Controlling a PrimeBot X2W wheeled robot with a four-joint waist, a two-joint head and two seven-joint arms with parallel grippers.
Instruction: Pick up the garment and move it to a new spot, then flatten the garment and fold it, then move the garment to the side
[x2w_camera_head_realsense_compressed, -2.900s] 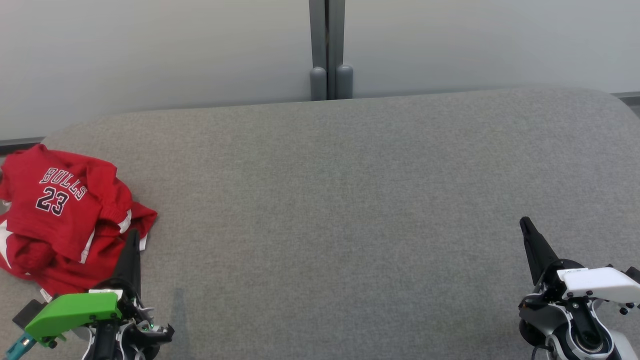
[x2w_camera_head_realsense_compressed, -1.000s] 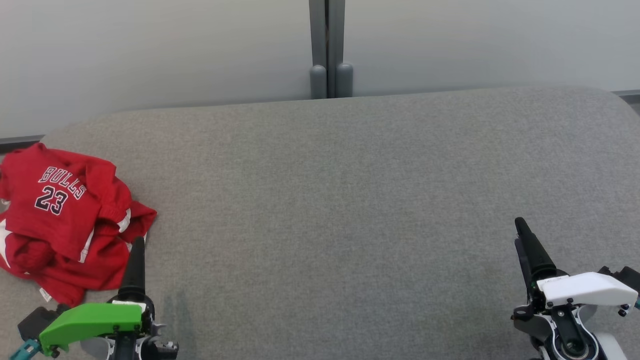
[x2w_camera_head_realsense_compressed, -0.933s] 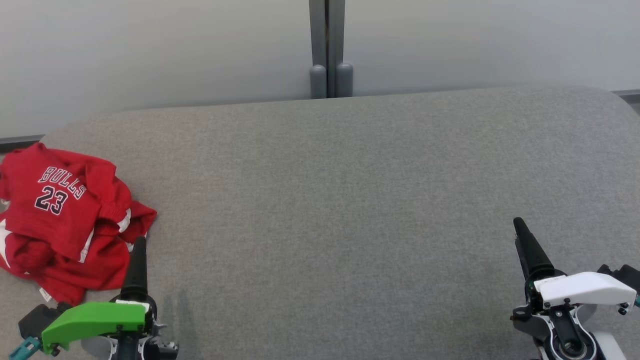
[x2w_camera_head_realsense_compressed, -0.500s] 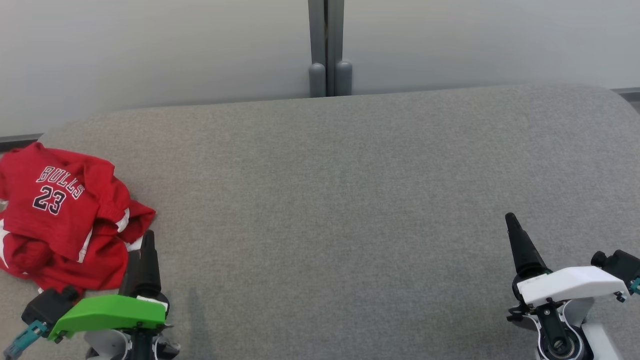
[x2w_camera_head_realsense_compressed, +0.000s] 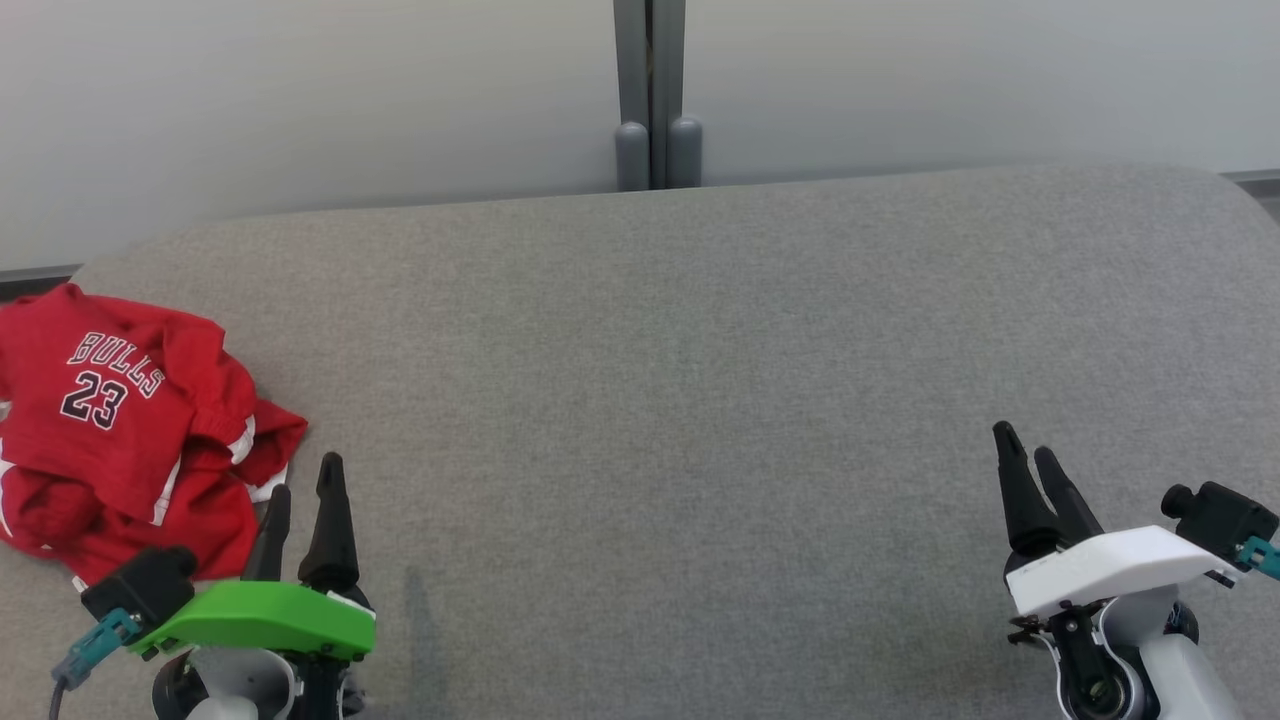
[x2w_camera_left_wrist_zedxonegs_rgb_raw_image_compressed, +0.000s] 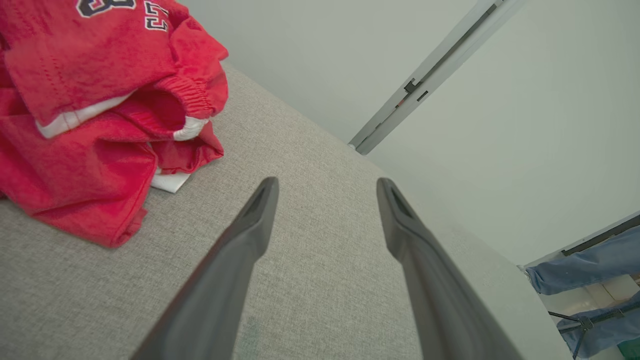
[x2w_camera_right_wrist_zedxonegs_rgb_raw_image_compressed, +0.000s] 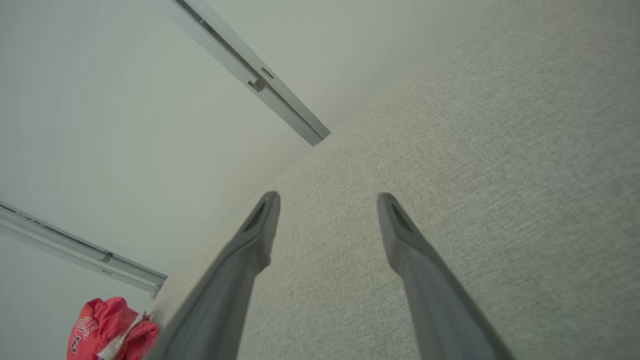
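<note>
The garment (x2w_camera_head_realsense_compressed: 120, 430) is a red piece with white trim and "BULLS 23" printed on it, lying crumpled at the far left of the grey cushioned surface (x2w_camera_head_realsense_compressed: 660, 400). My left gripper (x2w_camera_head_realsense_compressed: 303, 480) is open just right of the garment's lower edge, nothing between its fingers. In the left wrist view the garment (x2w_camera_left_wrist_zedxonegs_rgb_raw_image_compressed: 90, 110) lies up and left of the open left gripper (x2w_camera_left_wrist_zedxonegs_rgb_raw_image_compressed: 325, 185). My right gripper (x2w_camera_head_realsense_compressed: 1022, 443) is open at the lower right, far from the garment. In the right wrist view the right gripper (x2w_camera_right_wrist_zedxonegs_rgb_raw_image_compressed: 327, 197) points over bare fabric, the garment (x2w_camera_right_wrist_zedxonegs_rgb_raw_image_compressed: 112, 327) small at the bottom left.
A pale wall with a grey vertical post (x2w_camera_head_realsense_compressed: 655, 95) runs behind the surface. The surface's rounded far edge (x2w_camera_head_realsense_compressed: 150, 235) curves down at the left. A person's legs in blue jeans (x2w_camera_left_wrist_zedxonegs_rgb_raw_image_compressed: 585, 267) stand beyond the right end in the left wrist view.
Both grippers have rolled about their wrists, so both fingers of each now show side by side. The left one has shifted a little right, the right one a little left and up. The garment lies unchanged.
</note>
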